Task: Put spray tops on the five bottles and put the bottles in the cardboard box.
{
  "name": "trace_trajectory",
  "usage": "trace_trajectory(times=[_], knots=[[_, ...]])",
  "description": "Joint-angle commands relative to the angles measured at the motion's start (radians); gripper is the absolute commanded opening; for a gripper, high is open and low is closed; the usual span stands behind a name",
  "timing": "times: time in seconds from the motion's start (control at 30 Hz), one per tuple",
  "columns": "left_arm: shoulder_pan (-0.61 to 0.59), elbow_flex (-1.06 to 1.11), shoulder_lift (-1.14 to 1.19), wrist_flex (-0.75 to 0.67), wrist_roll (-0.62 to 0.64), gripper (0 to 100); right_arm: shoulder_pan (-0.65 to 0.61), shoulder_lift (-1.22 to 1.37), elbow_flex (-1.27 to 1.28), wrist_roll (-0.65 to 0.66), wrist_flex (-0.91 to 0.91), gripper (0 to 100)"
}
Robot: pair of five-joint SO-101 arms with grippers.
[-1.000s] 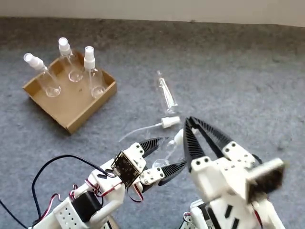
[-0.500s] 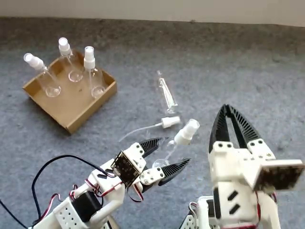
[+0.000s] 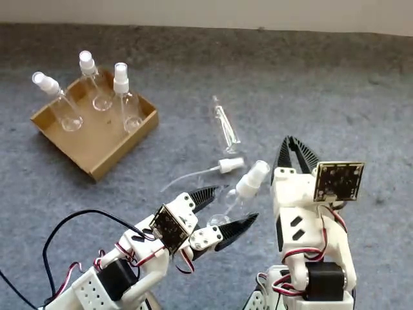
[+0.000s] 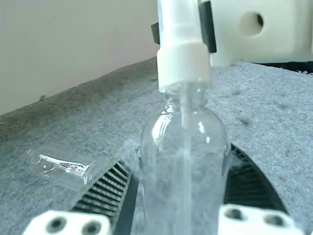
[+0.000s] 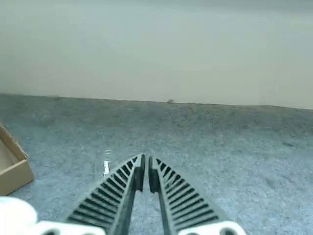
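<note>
The right hand (image 5: 145, 172) is being held above the grey table (image 5: 234, 142), with its ribbed fingers (image 5: 115, 196) being pressed almost together. A cardboard box (image 5: 13, 171) corner is being shown well aside, and a white rounded cap (image 5: 14, 215) close by the hand.

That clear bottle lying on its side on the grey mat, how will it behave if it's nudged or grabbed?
The lying bottle looks round and smooth, so it will probably roll if nudged sideways, though the fuzzy mat may slow it. Clear and empty-looking, it's likely light and slippery.
</note>
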Motion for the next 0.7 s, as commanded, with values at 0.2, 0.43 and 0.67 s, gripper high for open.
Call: trace_trajectory(times=[0.2, 0.43, 0.67], knots=[[-0.016, 0.022, -0.008, -0.025, -0.012, 12, -0.200, -0.004, -0.102, -0.012, -0.024, 0.9], [-0.016, 0.022, -0.008, -0.025, -0.012, 12, -0.205, -0.004, -0.220, -0.012, 0.107, 0.9], [-0.016, 0.022, -0.008, -0.025, -0.012, 12, -0.205, -0.004, -0.283, -0.012, 0.202, 0.9]])
